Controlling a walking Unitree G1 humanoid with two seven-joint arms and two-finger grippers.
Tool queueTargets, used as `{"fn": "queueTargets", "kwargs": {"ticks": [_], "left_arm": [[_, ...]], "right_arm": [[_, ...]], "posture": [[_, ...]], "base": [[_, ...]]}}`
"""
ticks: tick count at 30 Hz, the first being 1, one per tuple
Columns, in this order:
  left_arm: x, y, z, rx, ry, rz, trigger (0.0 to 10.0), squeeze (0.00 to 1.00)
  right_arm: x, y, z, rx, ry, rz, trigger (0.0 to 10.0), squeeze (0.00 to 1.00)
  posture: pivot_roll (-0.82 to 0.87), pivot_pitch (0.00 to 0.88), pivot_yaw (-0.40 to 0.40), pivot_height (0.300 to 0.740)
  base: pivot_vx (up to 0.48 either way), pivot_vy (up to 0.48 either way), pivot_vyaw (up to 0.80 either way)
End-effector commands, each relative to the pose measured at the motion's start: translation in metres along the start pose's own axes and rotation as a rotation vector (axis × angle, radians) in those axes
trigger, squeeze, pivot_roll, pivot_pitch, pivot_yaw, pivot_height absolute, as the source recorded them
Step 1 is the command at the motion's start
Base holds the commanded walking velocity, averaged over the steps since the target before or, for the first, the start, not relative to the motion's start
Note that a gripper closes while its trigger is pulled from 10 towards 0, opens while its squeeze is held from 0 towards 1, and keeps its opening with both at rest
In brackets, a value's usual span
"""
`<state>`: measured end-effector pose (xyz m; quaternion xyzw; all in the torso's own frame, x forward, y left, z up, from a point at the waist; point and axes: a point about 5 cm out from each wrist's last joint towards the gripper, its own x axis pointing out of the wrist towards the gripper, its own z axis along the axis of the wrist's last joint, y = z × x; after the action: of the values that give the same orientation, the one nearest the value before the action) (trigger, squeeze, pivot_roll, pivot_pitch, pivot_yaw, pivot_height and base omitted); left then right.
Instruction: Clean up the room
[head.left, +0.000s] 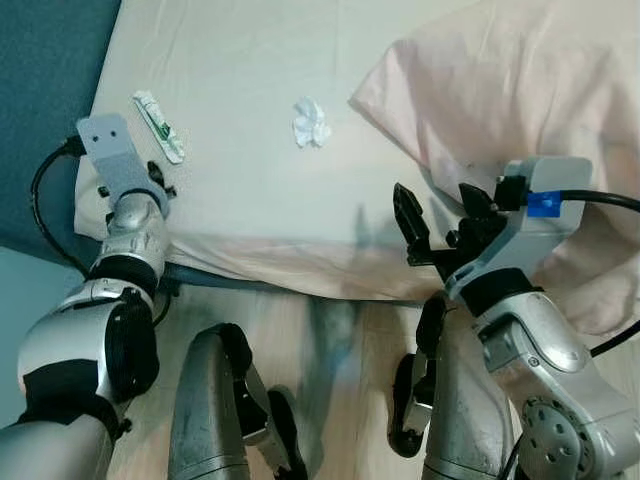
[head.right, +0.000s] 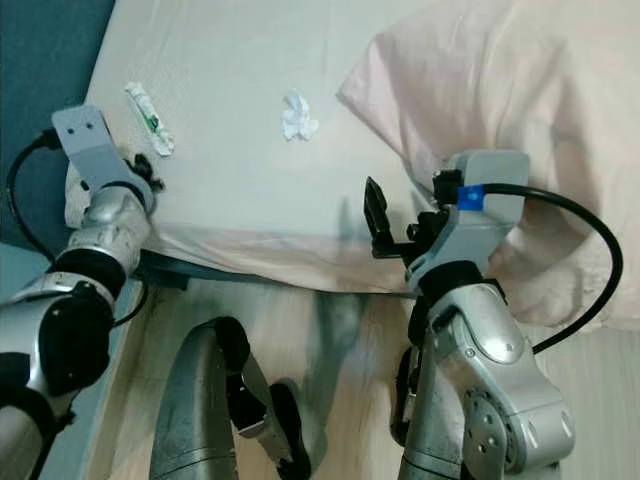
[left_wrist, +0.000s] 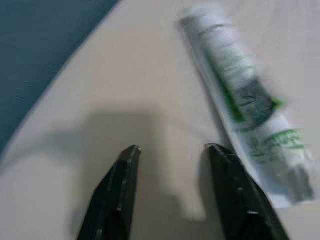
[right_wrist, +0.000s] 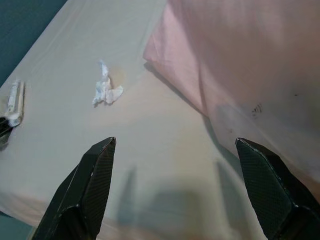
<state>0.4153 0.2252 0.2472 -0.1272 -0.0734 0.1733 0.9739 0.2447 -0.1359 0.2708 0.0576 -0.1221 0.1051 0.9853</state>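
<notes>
Cream bed sheet (head.left: 250, 190) covers the mattress. Pink blanket (head.left: 520, 90) heaped at its right side. Teal wall (head.left: 45, 90) stands left.

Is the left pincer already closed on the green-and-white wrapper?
No. The left pincer is open over the bedsheet, and the wrapper lies just beside one finger, not between them.
</notes>
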Motion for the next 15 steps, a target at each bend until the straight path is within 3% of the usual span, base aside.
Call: {"fn": "queueTargets", "kwargs": {"ticks": [1,6,12,15], "left_arm": [[-0.002,0.003,-0.007,-0.035,0.016,0.008,10.0,1.0],[0.001,-0.004,0.009,-0.08,-0.044,-0.029,10.0,1.0],[0.001,-0.004,0.009,-0.099,-0.045,-0.026,10.0,1.0],[-0.001,-0.008,0.002,-0.161,-0.01,-0.043,10.0,1.0]], "right_arm": [[-0.002,0.002,-0.003,0.019,0.008,0.023,10.0,0.0],[-0.002,0.004,-0.005,0.027,0.012,0.028,10.0,0.0],[-0.003,0.003,-0.005,0.025,0.012,0.026,10.0,0.0],[-0.003,0.003,-0.006,0.023,0.013,0.025,10.0,0.0]], "posture": [[-0.27,0.606,0.198,0.37],[-0.27,0.61,0.198,0.37],[-0.27,0.615,0.2,0.37],[-0.26,0.616,0.203,0.37]], "base": [[0.0,0.0,0.0],[0.0,0.0,0.0],[0.0,0.0,0.0],[0.0,0.0,0.0]]}}
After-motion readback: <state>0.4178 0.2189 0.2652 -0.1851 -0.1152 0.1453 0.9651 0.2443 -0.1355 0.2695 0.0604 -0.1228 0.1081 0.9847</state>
